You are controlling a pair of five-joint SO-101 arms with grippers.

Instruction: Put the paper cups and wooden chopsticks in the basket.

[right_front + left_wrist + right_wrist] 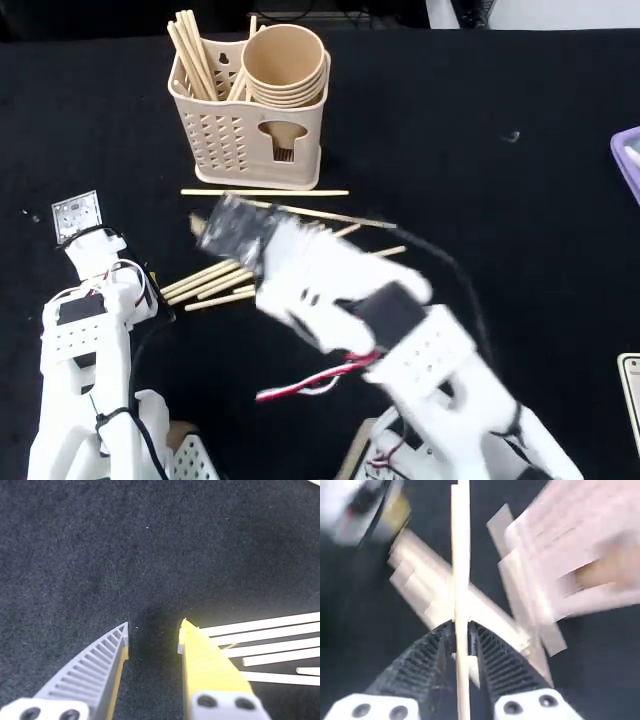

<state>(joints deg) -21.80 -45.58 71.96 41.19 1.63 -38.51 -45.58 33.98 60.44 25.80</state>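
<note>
A beige basket (245,140) stands at the back of the black table, with stacked paper cups (285,60) and several wooden chopsticks (195,55) inside. More chopsticks (210,282) lie loose in front of it, and one chopstick (265,192) lies by the basket's foot. My right gripper (461,625) is shut on two chopsticks, held above the loose pile; in the high view this gripper (225,228) is blurred. My left gripper (152,635) is open over bare cloth, just beside the ends of the loose chopsticks (270,640).
A small silver square (77,215) is fixed to the end of the left arm. A purple container (628,160) and a white object (632,385) sit at the right edge. The blurred basket (580,565) lies ahead of the right gripper.
</note>
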